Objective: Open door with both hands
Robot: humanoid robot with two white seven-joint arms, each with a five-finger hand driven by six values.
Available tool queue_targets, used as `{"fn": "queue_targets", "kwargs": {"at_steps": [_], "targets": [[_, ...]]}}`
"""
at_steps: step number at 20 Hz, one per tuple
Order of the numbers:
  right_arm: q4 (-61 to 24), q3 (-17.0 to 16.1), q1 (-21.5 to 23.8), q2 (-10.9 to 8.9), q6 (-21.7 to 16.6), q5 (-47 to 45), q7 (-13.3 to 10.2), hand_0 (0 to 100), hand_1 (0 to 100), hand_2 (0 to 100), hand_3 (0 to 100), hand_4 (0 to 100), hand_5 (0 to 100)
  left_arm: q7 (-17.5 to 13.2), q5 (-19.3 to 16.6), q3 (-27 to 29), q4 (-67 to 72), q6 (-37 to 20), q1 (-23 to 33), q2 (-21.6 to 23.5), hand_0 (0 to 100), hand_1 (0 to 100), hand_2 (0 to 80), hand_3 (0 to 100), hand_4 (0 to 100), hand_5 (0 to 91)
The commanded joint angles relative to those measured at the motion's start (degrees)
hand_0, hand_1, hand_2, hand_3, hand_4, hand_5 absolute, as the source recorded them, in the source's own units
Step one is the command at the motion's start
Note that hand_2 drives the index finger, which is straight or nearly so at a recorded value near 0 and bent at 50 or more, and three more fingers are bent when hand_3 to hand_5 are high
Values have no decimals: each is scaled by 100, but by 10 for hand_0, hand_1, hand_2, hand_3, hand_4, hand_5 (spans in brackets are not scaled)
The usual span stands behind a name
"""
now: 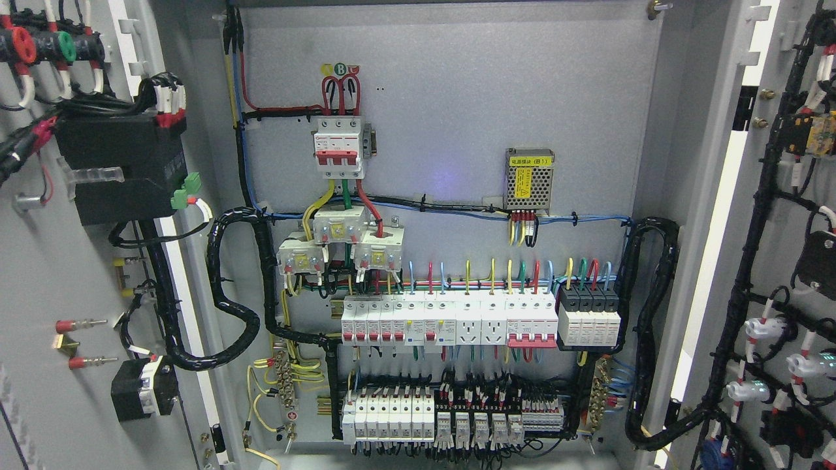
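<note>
Electrical cabinet: left door and right door both swung wide, flanking the wired back panel. Neither hand in view; grip state and nearer arm cannot be told.

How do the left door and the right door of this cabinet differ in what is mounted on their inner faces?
The left door carries large black boxes and red and green connectors; the right door carries small white lamp backs strung along a black cable bundle. The left door shows more bare grey panel. Both stand open.

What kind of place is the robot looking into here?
Likely an electrical cabinet with both doors open: breakers in rows, a power supply, and wiring looms running to each door.
</note>
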Motion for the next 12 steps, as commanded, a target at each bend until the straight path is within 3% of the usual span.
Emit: {"fn": "queue_targets", "kwargs": {"at_steps": [1, 5, 12], "targets": [[-647, -621, 695, -686, -361, 37, 0, 0, 0, 0, 0, 0, 0, 2, -4, -29, -65, 1, 0, -3, 0, 0, 0, 0, 31, 0], [-692, -1042, 1223, -897, -756, 37, 9, 0, 0, 0, 0, 0, 0, 11, 5, -38, -83, 1, 27, -3, 0, 0, 0, 0, 31, 0], [-833, -1684, 2084, -1240, -1934, 37, 18, 0, 0, 0, 0, 0, 0, 2, 5, -99, -100, -34, 35, -3, 0, 0, 0, 0, 31, 0]]}}
